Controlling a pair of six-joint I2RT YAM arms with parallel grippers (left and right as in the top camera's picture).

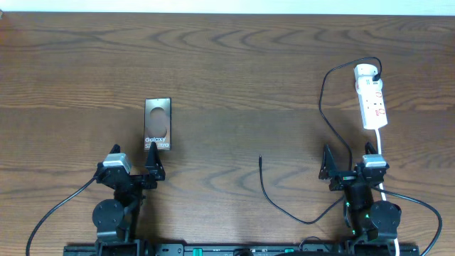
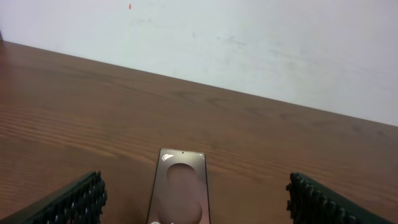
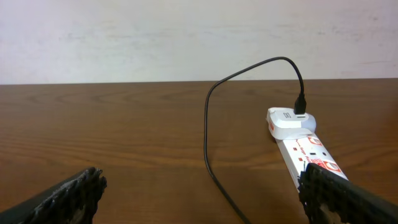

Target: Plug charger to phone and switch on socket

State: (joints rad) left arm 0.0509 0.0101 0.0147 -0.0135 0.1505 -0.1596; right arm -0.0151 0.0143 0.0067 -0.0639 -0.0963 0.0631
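The phone [image 1: 157, 124] lies flat on the table's left side, its oval mark at the far end; in the left wrist view the phone [image 2: 180, 186] lies straight ahead between the pads. My left gripper [image 1: 134, 159] [image 2: 196, 202] stands open just short of it, holding nothing. The socket [image 1: 372, 99] [image 3: 305, 149] is a white strip at the right with a white adapter [image 3: 289, 121] in its far end. The charger cable [image 1: 323, 99] [image 3: 208, 124] loops from the adapter toward me. Its loose plug tip [image 1: 260, 159] rests on mid-table. My right gripper [image 1: 350, 161] [image 3: 202, 196] is open and empty near the strip's end.
The socket's white cord [image 1: 379, 142] runs back past the right arm. A pale wall [image 3: 186, 37] rises behind the table's far edge. Bare wood [image 1: 242, 92] lies between the phone and the socket. Black arm cables trail off the front edge.
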